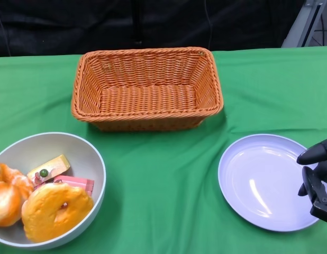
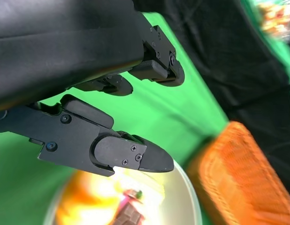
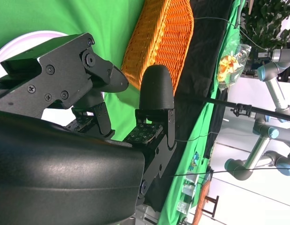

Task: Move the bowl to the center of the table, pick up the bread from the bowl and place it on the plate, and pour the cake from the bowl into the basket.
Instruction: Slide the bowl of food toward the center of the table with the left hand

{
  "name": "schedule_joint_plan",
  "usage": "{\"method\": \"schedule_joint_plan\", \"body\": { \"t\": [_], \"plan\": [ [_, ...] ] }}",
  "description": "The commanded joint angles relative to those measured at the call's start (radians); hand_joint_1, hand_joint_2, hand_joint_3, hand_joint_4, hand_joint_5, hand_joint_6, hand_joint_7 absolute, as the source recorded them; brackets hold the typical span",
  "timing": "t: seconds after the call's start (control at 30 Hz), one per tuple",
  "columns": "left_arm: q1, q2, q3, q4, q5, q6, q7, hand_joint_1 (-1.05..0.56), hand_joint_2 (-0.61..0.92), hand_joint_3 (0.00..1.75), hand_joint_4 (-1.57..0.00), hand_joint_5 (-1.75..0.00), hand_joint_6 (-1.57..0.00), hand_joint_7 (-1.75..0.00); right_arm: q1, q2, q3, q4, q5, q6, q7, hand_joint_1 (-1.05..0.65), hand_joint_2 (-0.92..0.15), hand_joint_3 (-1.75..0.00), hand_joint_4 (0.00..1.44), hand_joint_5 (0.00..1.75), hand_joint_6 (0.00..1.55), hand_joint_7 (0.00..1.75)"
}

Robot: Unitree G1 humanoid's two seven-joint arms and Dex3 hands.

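Note:
A grey bowl (image 1: pixel 96 159) sits at the table's near left corner. It holds a ring-shaped bread (image 1: pixel 55 209), a second bread (image 1: pixel 7 193), a yellow cake slice (image 1: pixel 48 168) and a pink one (image 1: pixel 76 183). The woven basket (image 1: pixel 147 69) stands at the back centre, and the pale plate (image 1: pixel 264 182) lies at the right. My right hand (image 1: pixel 318 177) hovers by the plate's right rim, fingers apart and holding nothing; the right wrist view shows this hand (image 3: pixel 112 108) over the plate (image 3: pixel 23 40). My left hand (image 2: pixel 103 84) appears only in its wrist view, fingers spread beside the bowl (image 2: pixel 189 187), touching nothing.
Green cloth (image 1: pixel 163 174) covers the table between bowl and plate. A black backdrop (image 1: pixel 153 21) hangs behind the far edge. The basket (image 2: pixel 248 173) lies just beyond the bowl in the left wrist view. Other robot arms (image 3: pixel 267 140) stand off the table.

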Motion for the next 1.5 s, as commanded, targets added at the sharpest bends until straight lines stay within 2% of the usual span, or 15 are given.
{"method": "schedule_joint_plan", "body": {
  "t": [0.03,0.27,0.37,0.4,0.53,0.7,0.93,1.13,1.3,1.5],
  "plan": [
    [-0.033,0.057,-0.039,0.058,0.071,-0.020,0.003,-0.73,0.92,0.25,-0.39,0.00,-0.37,-0.01,0.003,0.000,-0.002,-0.008,-0.002,0.001,-0.009,-0.01,-0.61,-0.98,0.71,1.65,0.69,1.29],
    [-0.134,0.094,-0.125,0.236,0.175,0.014,-0.002,-0.71,0.92,0.22,-0.33,0.00,-0.32,0.00,0.005,-0.002,0.005,-0.010,-0.007,0.006,-0.015,0.00,-0.60,-1.00,0.71,1.65,0.69,1.29],
    [-0.186,0.099,-0.162,0.341,0.195,0.037,-0.033,-0.67,0.92,0.29,-0.28,0.00,-0.28,0.00,0.008,-0.001,0.008,-0.015,-0.008,0.015,-0.020,0.00,-0.61,-1.00,0.70,1.65,0.69,1.29],
    [-0.197,0.101,-0.171,0.362,0.198,0.044,-0.044,-0.69,0.92,0.36,-0.24,0.00,-0.25,0.00,0.009,-0.002,0.010,-0.018,-0.008,0.015,-0.019,0.01,-0.61,-1.00,0.70,1.65,0.68,1.29],
    [-0.241,0.105,-0.209,0.424,0.214,0.107,-0.079,-0.76,0.92,0.45,-0.19,0.00,-0.20,0.00,0.012,-0.005,0.012,-0.016,-0.011,0.012,-0.019,0.02,-0.63,-0.97,0.68,1.66,0.68,1.29],
    [-0.312,0.102,-0.226,0.500,0.185,0.239,-0.181,-0.80,0.92,0.45,-0.07,0.00,-0.10,0.00,0.011,-0.003,0.016,-0.019,-0.019,0.019,-0.025,0.03,-0.64,-0.96,0.68,1.65,0.68,1.30],
    [-0.346,0.090,-0.287,0.575,0.216,0.243,-0.242,-0.79,0.92,0.49,-0.05,-0.01,-0.02,0.00,0.015,-0.001,0.016,-0.029,-0.024,0.029,-0.023,0.03,-0.65,-0.94,0.68,1.65,0.67,1.30],
    [-0.349,0.058,-0.292,0.592,0.200,0.272,-0.229,-0.79,0.92,0.46,0.00,0.00,0.00,0.00,0.014,0.000,0.014,-0.030,-0.012,0.026,-0.016,0.03,-0.66,-0.94,0.68,1.66,0.67,1.30],
    [-0.354,0.046,-0.283,0.615,0.174,0.271,-0.265,-0.77,0.92,0.48,0.00,0.00,0.00,0.00,0.013,0.001,0.013,-0.032,-0.001,0.034,-0.013,0.01,-0.65,-0.95,0.68,1.66,0.68,1.30],
    [-0.381,0.049,-0.230,0.632,0.105,0.345,-0.289,-0.78,0.92,0.46,0.00,0.00,0.00,0.00,0.010,-0.003,0.014,-0.027,-0.005,0.033,-0.012,0.01,-0.65,-0.96,0.68,1.66,0.67,1.30]
  ]
}}
